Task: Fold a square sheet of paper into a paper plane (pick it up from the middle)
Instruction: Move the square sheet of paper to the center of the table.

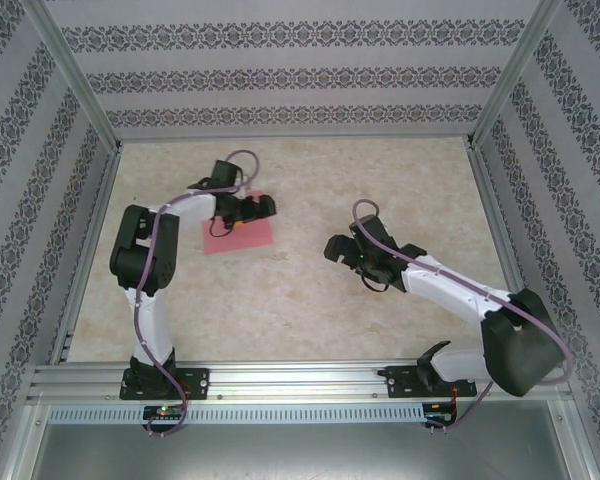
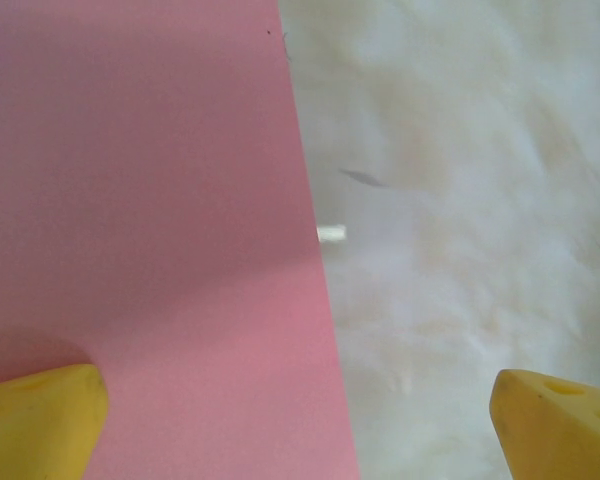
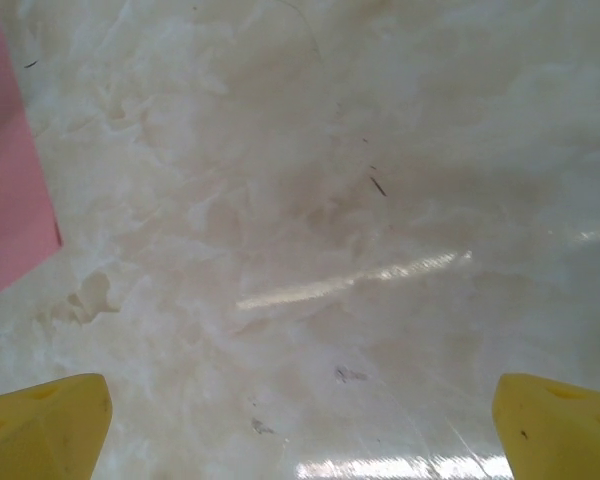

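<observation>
Flat pink sheet (image 2: 140, 200) on pale table (image 2: 470, 200); left claw (image 2: 300, 425) spread wide, straddling sheet's right edge.

Square sheet of paper (image 1: 238, 236), pink, flat, unfolded, left of centre

The square sheet of paper (image 1: 242, 238) lies on the worktop (image 1: 310, 180), left of centre. The left gripper (image 1: 258, 208) hangs above one edge of it. The right gripper (image 1: 335, 248) is well apart to its right.

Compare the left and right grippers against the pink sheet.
The left gripper straddles an edge of the square sheet of paper; the right gripper is over bare table, away from it. The left gripper reaches farther across the table than the right gripper. Both grippers are open and empty.
</observation>
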Available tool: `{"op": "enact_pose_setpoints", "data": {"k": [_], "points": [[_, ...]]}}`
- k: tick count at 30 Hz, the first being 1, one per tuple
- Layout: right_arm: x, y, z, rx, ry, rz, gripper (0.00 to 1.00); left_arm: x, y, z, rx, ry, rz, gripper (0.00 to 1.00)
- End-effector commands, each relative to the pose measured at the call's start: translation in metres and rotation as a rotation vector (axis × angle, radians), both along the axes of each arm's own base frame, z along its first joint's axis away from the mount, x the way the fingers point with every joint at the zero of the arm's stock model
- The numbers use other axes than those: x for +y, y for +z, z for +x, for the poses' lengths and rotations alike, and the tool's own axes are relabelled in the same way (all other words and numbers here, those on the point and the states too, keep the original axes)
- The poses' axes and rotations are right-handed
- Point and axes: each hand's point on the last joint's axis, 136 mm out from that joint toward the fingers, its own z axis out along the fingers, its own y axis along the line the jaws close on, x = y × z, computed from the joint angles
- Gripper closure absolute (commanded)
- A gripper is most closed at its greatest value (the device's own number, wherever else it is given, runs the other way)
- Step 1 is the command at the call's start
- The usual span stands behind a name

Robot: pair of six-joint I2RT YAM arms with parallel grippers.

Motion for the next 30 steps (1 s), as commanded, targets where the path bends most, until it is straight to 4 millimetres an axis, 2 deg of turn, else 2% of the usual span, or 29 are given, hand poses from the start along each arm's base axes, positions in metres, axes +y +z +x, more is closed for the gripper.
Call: {"op": "enact_pose_setpoints", "data": {"k": [1,4,6,8,11,14,17,20,22,26,30], "points": [[-0.019,0.007,-0.009,-0.030,-0.089,-0.013,0.02,-0.053,-0.033,-0.071,0.196,-0.118,-0.043,0.00],[-0.024,0.017,-0.013,-0.079,-0.102,0.018,0.04,-0.093,-0.015,-0.083,0.178,-0.164,-0.112,0.00],[-0.022,0.025,-0.012,-0.121,-0.098,0.060,0.06,-0.105,0.001,-0.086,0.152,-0.171,-0.122,0.00],[-0.015,0.033,-0.011,-0.146,-0.077,0.105,0.08,-0.105,0.016,-0.083,0.118,-0.149,-0.130,0.00],[0.003,0.041,-0.006,-0.151,-0.026,0.158,0.11,-0.086,0.036,-0.074,0.069,-0.089,-0.102,0.00],[0.030,0.044,0.003,-0.132,0.037,0.192,0.17,-0.048,0.053,-0.065,0.018,0.006,-0.065,0.00],[0.073,0.047,0.013,-0.123,0.125,0.214,0.21,-0.003,0.067,-0.062,-0.022,0.113,-0.069,0.00],[0.117,0.044,0.024,-0.103,0.205,0.199,0.23,0.046,0.075,-0.067,-0.061,0.227,-0.024,0.00],[0.147,0.033,0.030,-0.066,0.255,0.193,0.26,0.072,0.079,-0.075,-0.095,0.282,0.013,0.00],[0.182,0.012,0.042,-0.001,0.283,0.205,0.28,0.100,0.085,-0.094,-0.146,0.354,0.055,0.00],[0.193,-0.013,0.043,0.061,0.282,0.200,0.28,0.110,0.084,-0.113,-0.185,0.381,0.040,0.00]]}}
